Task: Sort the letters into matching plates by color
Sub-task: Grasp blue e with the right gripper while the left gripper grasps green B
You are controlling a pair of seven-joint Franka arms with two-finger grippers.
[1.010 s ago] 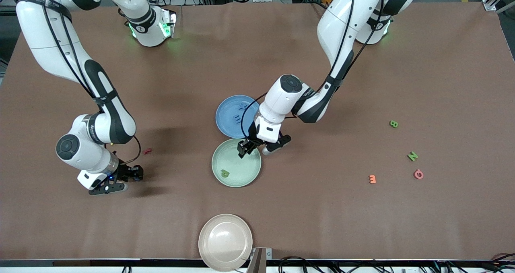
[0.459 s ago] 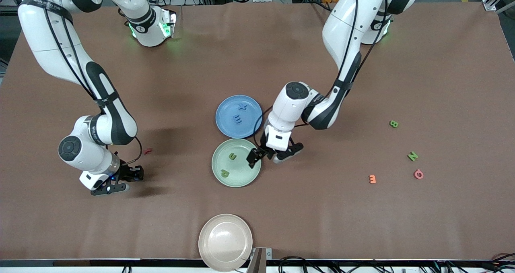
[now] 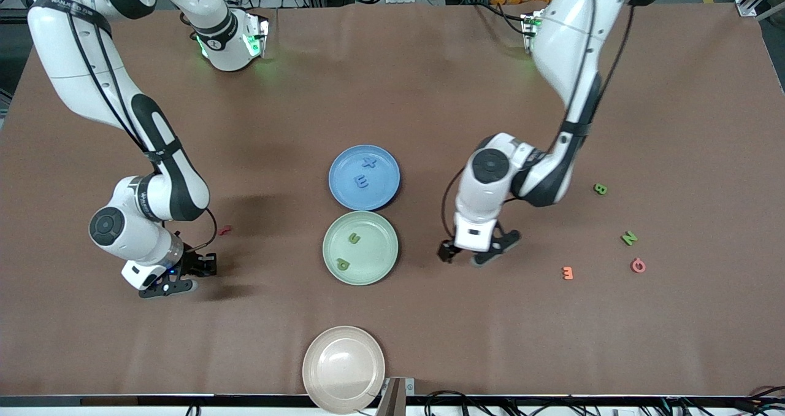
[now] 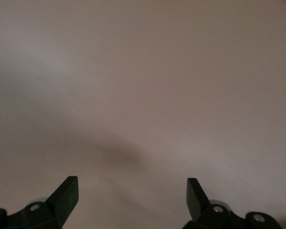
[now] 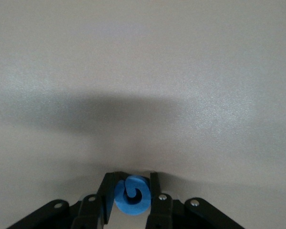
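I see a brown-covered table (image 3: pixel 429 342) carrying a round blue plate (image 3: pixel 383 158), a pale green plate (image 3: pixel 377 262) nearer, a beige plate (image 3: pixel 319 367) nearest, and foam letters toward the left arm's end: green B (image 3: pixel 600 189), green N (image 3: pixel 628 238), orange E (image 3: pixel 567 273), pink G (image 3: pixel 638 265).

In the middle of the frame the upper plate (image 3: pixel 343 186), with an X (image 3: pixel 368 162) and an E (image 3: pixel 362 182) on it, touches the lower plate (image 3: pixel 375 258) just below it, which holds a P (image 3: pixel 343 263), a third plate (image 3: pixel 343 361) sits at the bottom edge, and a B (image 3: pixel 600 189), an N (image 3: pixel 629 238) and a G (image 3: pixel 638 265) lie toward the left arm's end.
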